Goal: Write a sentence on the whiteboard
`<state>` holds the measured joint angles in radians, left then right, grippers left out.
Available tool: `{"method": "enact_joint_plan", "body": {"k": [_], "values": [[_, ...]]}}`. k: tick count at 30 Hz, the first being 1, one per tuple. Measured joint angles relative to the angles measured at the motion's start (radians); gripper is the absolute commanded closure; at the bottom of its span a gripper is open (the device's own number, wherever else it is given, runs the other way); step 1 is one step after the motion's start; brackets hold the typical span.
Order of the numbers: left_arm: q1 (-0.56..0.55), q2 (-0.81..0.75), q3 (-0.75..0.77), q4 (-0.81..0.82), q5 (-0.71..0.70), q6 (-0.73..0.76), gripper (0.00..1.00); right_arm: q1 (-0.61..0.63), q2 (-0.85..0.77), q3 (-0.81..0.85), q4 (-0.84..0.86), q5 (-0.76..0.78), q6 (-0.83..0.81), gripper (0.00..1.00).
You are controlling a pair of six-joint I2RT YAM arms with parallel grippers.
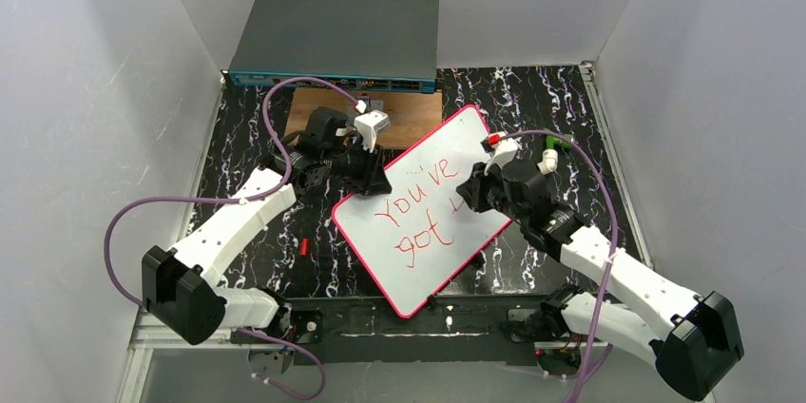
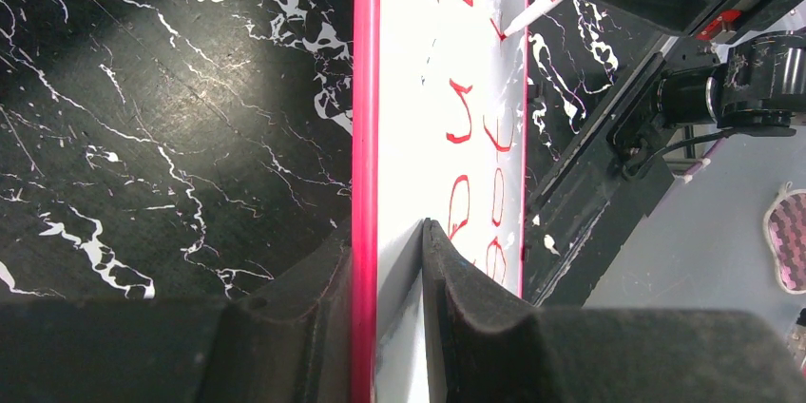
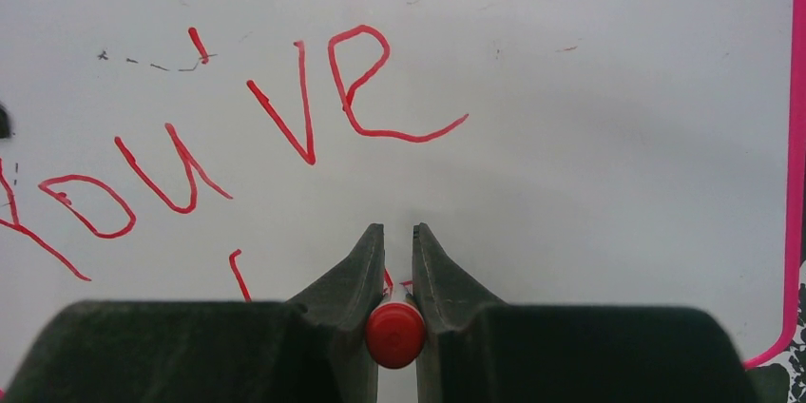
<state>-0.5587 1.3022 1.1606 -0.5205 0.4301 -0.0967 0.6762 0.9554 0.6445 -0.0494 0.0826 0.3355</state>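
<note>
whiteboard point(image 1: 418, 284): smooth glossy | marker point(image 3: 395, 335): glossy red plastic | table point(image 1: 494, 89): glossy marbled black | switch box point(image 1: 337, 28): matt grey

I logged a grey switch box point(image 1: 335, 32) at back, brown wooden board point(image 1: 418, 118) just before it, black marbled mat point(image 1: 532, 89) beneath.

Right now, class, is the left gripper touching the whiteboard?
Touching. The left wrist view shows the left gripper shut on the whiteboard, with a finger pressed against each side of its pink-rimmed edge and no gap.
</note>
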Motion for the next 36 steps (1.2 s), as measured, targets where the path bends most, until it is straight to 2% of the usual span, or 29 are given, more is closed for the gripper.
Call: {"method": "enact_joint_plan", "body": {"k": [12, 36], "values": [[0.000, 0.000, 0.000, -0.003, -0.002, -0.008, 1.00, -0.001, -0.061, -0.080, -0.005, 0.024, 0.022, 0.99], [0.000, 0.000, 0.000, -0.003, -0.002, -0.008, 1.00, -0.001, -0.064, -0.086, -0.034, 0.046, 0.011, 0.99]]}}
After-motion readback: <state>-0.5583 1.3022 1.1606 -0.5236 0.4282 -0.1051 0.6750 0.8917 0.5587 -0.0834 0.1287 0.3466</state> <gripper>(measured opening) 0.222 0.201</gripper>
